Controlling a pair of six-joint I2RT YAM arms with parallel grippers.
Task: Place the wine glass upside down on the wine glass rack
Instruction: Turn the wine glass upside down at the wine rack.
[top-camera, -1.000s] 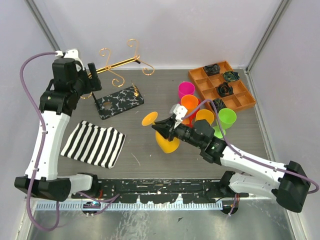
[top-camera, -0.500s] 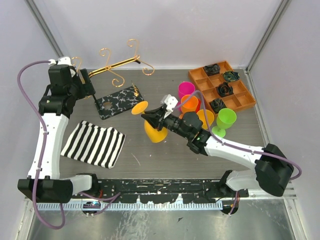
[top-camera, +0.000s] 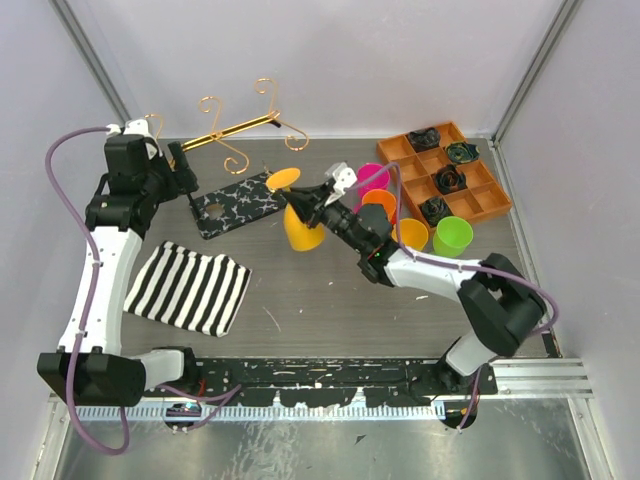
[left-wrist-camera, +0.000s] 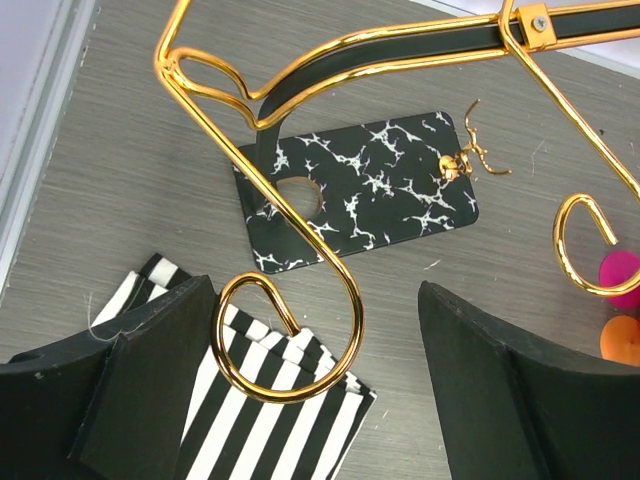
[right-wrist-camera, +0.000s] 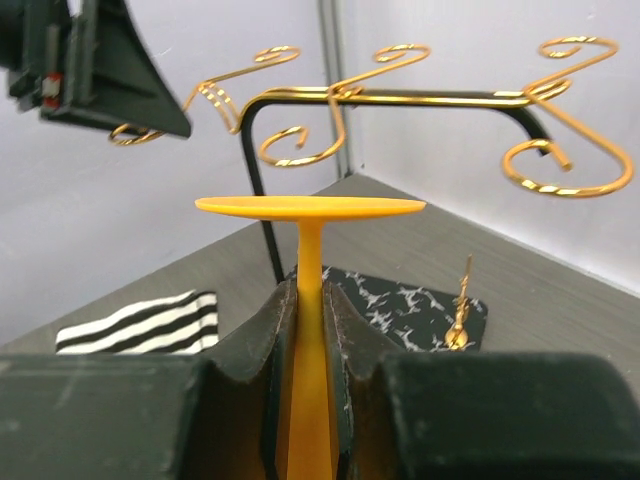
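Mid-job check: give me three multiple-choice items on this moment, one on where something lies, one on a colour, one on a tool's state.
1. Where is the striped cloth?
A) hung over the bar of the wine glass rack
B) flat on the table, nearer the arm bases than the rack's marbled base
C) on top of the rack's marbled base

2. What colour is the wine glass in the right tool?
A) green
B) pink
C) yellow-orange

3. What state is the left tool in?
A) shut on the cloth
B) open, gripping nothing
C) shut on the rack's bar

Answers:
1 B: the top view shows it spread on the table, below and left of the base.
2 C: the stem and foot in the right wrist view are yellow-orange.
3 B: its fingers stand wide apart in the left wrist view.
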